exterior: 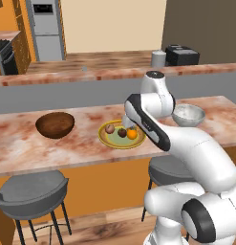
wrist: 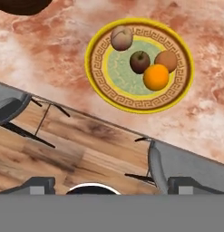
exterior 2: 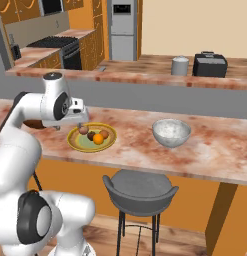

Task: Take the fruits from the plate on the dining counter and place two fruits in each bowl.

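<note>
**Arm raised short of the plate, all four fruits on it**

The arm is bent at the elbow, with the forearm reaching forward over the near edge of the worktop (exterior: pixel 24 148). The end effector (exterior 2: pixel 81 120) hangs short of the plate (wrist: pixel 97 68) and is not touching anything. In the hand view the two finger tips (wrist: pixel 38 185) stand far apart at the bottom corners, so the end effector looks released, with nothing between the tips.

The plate lies on the pinkish marbled worktop. On it are four fruits: the pinkish-red fruit (wrist: pixel 121 38) near the rim, the dark brown fruit (wrist: pixel 139 61) at the centre, the orange fruit (wrist: pixel 156 77) just beside it, and the yellow-orange fruit (wrist: pixel 167 60), which seems to touch the orange one, though this is hard to judge.

The dark wooden bowl (exterior: pixel 55 125) stands on the worktop to the left of the plate, well apart from it. The pale grey bowl (exterior 2: pixel 171 132) stands to the right of the plate. Two grey stools (exterior 2: pixel 139 187) stand in front of the worktop, below the plate's side. Behind the plate there is a second counter (exterior 2: pixel 145 77) with a toaster (exterior 2: pixel 210 64) and a grey canister (exterior 2: pixel 180 65).
</note>
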Motion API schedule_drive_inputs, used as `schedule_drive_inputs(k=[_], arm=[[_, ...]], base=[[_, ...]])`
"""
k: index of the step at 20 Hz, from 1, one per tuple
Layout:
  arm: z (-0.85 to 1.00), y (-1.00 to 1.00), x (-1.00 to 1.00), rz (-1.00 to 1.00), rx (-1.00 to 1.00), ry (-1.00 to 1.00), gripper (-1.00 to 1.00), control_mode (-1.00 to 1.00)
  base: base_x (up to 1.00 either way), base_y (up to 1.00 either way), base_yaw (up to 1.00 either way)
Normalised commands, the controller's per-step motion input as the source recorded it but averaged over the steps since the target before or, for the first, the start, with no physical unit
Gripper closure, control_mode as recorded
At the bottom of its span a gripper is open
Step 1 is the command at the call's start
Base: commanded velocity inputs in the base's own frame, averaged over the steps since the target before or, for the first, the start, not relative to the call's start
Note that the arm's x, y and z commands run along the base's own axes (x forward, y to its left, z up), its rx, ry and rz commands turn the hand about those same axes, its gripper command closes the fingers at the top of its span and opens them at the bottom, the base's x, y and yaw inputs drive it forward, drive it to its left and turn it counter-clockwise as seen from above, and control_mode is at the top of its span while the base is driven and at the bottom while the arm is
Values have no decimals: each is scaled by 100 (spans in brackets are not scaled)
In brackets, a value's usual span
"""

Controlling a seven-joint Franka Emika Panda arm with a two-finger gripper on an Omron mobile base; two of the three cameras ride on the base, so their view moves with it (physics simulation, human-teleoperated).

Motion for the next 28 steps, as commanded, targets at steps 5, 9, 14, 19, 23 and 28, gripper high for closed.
schedule_drive_inputs(k=[5,9,14,19,23,28], arm=[[-20,28,51,22,0,0,-100,-100],[-20,21,53,19,0,2,-100,-100],[-21,8,53,12,0,8,-100,-100],[-24,4,53,3,0,12,-100,-100],[-24,5,52,0,0,12,-100,-100],[-26,13,44,0,-1,5,-100,-100]], base=[[0,0,0],[0,0,0],[0,0,0],[0,0,0],[0,0,0],[0,0,0]])
